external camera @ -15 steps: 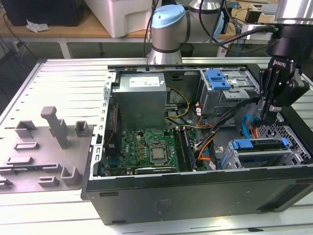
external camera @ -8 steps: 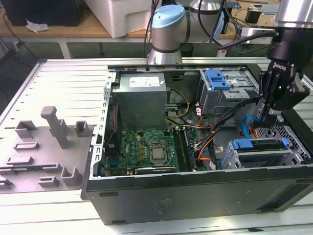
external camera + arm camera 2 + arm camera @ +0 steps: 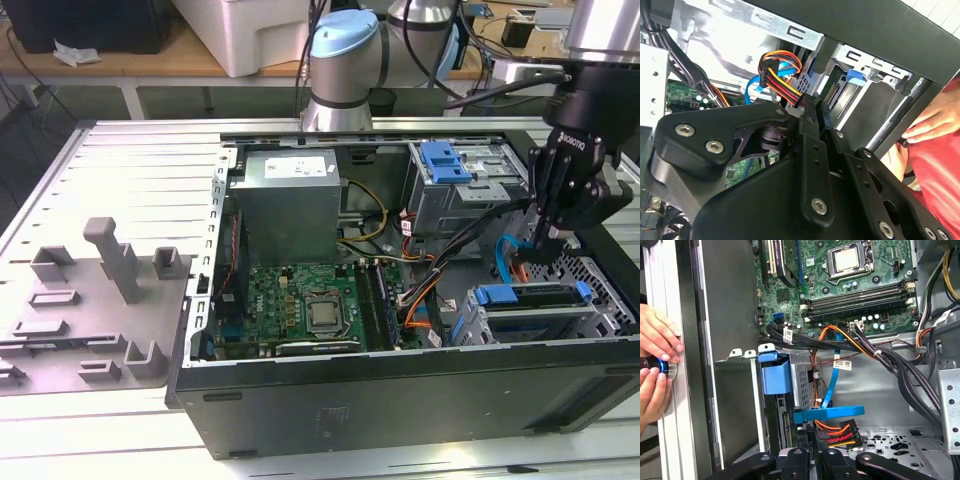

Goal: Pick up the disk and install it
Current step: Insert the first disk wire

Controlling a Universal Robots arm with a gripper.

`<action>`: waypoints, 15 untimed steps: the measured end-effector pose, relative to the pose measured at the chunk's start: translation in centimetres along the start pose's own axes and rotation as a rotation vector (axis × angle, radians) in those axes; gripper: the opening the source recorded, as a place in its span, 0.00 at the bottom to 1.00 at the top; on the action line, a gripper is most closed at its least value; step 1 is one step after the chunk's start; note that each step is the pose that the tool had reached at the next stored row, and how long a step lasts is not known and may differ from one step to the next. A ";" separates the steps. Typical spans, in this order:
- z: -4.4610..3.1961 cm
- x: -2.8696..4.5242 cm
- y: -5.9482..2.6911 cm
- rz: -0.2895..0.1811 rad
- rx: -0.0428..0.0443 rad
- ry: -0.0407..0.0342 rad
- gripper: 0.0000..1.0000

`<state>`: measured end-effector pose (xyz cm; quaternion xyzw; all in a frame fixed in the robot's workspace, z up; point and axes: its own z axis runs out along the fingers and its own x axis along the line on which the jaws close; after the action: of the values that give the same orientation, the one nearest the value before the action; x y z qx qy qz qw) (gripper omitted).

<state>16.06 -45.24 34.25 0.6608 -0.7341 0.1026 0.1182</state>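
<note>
We find the black gripper (image 3: 547,252) hanging fingertips-down from the arm at three o'clock of the exterior view, inside the open black computer case (image 3: 400,400). Its fingers (image 3: 812,150) are almost closed; they most likely pinch something. The disk (image 3: 530,296), a silver drive in a blue plastic caddy, sits in the metal cage (image 3: 600,290) at six o'clock of the fingertips. A blue flat cable (image 3: 832,385) and an orange-red-yellow wire bundle (image 3: 840,431) crowd the fingers. A person's hands (image 3: 657,337) hold a black knob-like device at the table's edge.
</note>
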 end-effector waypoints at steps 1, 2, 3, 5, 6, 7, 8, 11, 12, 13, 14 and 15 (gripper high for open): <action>0.03 0.09 0.02 -0.001 0.0006 -0.0044 0.17; 0.05 0.20 0.04 -0.002 0.0012 -0.0095 0.17; 0.08 0.30 0.05 -0.003 0.0017 -0.0143 0.17; 0.14 0.52 0.07 -0.005 0.0027 -0.0250 0.17; 0.17 0.62 0.08 -0.006 0.0031 -0.0297 0.17; 0.22 0.81 0.09 -0.008 0.0037 -0.0386 0.17; 0.27 0.98 0.10 -0.009 0.0043 -0.0463 0.17; 0.35 1.30 0.15 -0.012 0.0053 -0.0588 0.17; 0.41 1.51 0.19 -0.013 0.0059 -0.0648 0.17; 0.49 1.74 0.24 -0.014 0.0064 -0.0711 0.17; 0.56 1.95 0.28 -0.015 0.0070 -0.0777 0.17; 0.58 2.03 0.29 -0.016 0.0071 -0.0814 0.17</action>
<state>15.55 -47.31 34.33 0.6708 -0.7325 0.0772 0.0867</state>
